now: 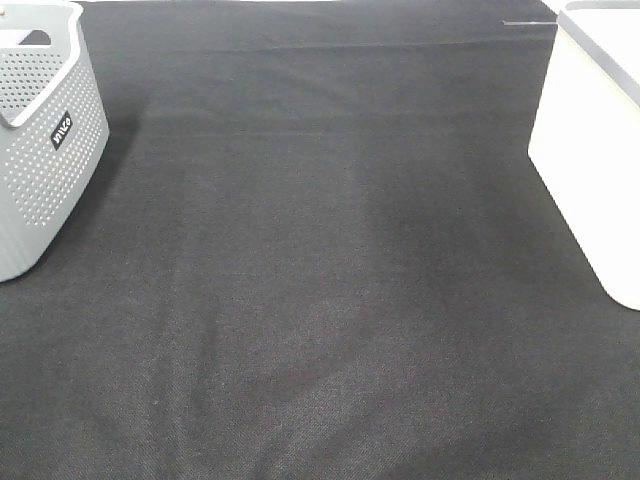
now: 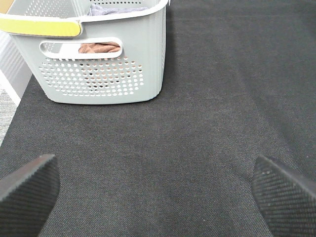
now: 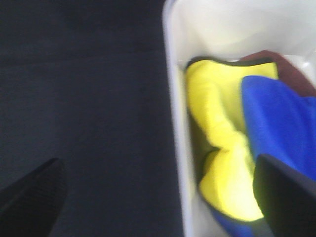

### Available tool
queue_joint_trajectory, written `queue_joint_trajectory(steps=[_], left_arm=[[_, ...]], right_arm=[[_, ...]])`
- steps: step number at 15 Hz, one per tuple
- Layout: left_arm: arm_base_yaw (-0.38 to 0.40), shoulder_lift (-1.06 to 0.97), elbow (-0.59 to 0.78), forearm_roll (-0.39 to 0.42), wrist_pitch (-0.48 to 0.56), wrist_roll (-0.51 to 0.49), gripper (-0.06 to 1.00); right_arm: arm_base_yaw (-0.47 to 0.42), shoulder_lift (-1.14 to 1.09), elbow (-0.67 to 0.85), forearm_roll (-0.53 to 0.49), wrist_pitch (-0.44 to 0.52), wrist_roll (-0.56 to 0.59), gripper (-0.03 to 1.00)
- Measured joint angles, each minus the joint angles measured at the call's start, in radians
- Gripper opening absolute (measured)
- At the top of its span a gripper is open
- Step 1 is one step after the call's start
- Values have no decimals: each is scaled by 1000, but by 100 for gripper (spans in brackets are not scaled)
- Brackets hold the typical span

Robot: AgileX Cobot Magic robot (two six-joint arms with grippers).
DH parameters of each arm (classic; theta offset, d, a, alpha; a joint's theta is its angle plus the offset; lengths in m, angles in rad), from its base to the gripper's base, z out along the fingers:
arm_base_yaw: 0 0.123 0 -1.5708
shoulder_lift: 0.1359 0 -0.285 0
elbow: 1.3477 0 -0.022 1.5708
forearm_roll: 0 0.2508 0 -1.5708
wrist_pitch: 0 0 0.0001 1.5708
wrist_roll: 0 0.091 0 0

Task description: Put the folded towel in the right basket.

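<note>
The right basket [image 1: 590, 150] is white and stands at the table's right edge. In the right wrist view its rim [image 3: 174, 123] runs between my open fingers. Inside it lie a folded yellow towel [image 3: 219, 148], a blue towel [image 3: 279, 123] and a dark red-brown one [image 3: 276, 58]. My right gripper [image 3: 158, 197] is open and empty above the basket's left wall. My left gripper [image 2: 158, 192] is open and empty over the black cloth, short of the grey basket [image 2: 98, 64]. No towel lies on the table. Neither gripper shows in the exterior view.
The grey perforated basket [image 1: 40, 140] stands at the far left. It holds a brown towel [image 2: 98, 48] seen through its handle slot and a greyish one [image 2: 116, 9]. A black cloth [image 1: 320, 280] covers the table between the baskets.
</note>
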Motion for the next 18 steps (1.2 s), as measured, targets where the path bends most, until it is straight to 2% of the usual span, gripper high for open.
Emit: queue_joint_trajectory(steps=[2, 4, 5, 7, 9, 12, 16, 18], left_arm=[[0, 0, 0, 0, 0, 0, 99], [0, 0, 0, 0, 0, 0, 99], [0, 0, 0, 0, 0, 0, 99], [0, 0, 0, 0, 0, 0, 99], [0, 0, 0, 1, 0, 0, 99], [0, 0, 0, 2, 0, 0, 99], [0, 0, 0, 2, 0, 0, 99], [0, 0, 0, 2, 0, 0, 99]], right_arm=[[0, -120, 134, 41, -1, -2, 98], [0, -280, 345, 26, -3, -4, 98], [0, -280, 345, 26, -3, -4, 98], [0, -561, 651, 16, -27, -9, 98], [0, -799, 868, 15, -93, -31, 98], [0, -1142, 1129, -9, -118, -104, 98], [0, -1593, 1404, -31, -110, -109, 98], [0, -1721, 1471, -50, -104, -109, 98]])
